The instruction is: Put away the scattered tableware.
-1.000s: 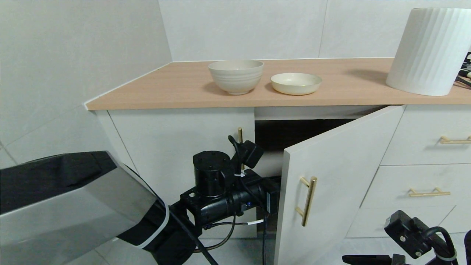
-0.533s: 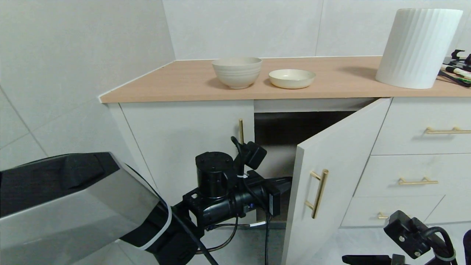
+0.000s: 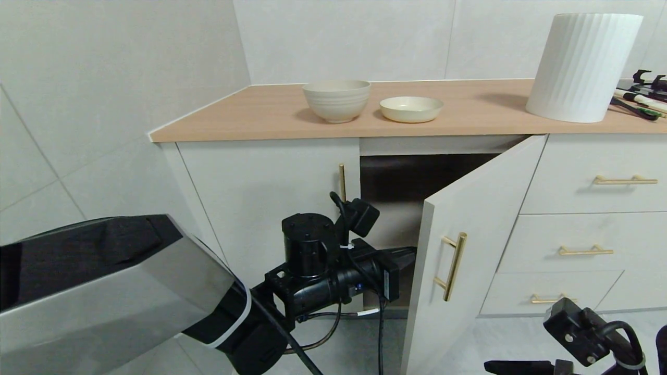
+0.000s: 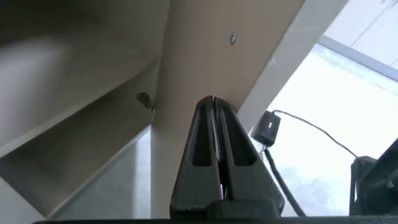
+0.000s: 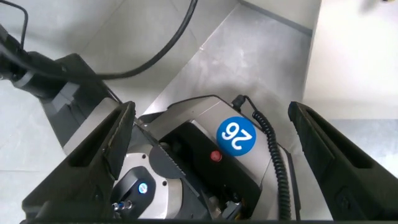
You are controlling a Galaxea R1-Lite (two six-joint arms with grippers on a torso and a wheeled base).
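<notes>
the cabinet door point(image 3: 479, 219) at lower centre is now swung wider than a second ago, seemingly pushed from inside by the left end effector point(image 3: 409, 254), whose fingers are pressed together; the camera was also shifted. the cupboard is not yet ready for loading. the right end effector point(image 5: 211, 111) is held spread open and empty. the ribbed ceramic bowl point(image 3: 336, 100) and the shallow glossy dish point(image 3: 411, 109) are still left on the matte wooden bench point(image 3: 250, 117), at upper centre.

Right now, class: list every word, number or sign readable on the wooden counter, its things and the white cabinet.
None readable.
The cream ribbed bowl, cream shallow dish, white fluted container and white cabinet door are plain.
Any print on the pens is too small.
</notes>
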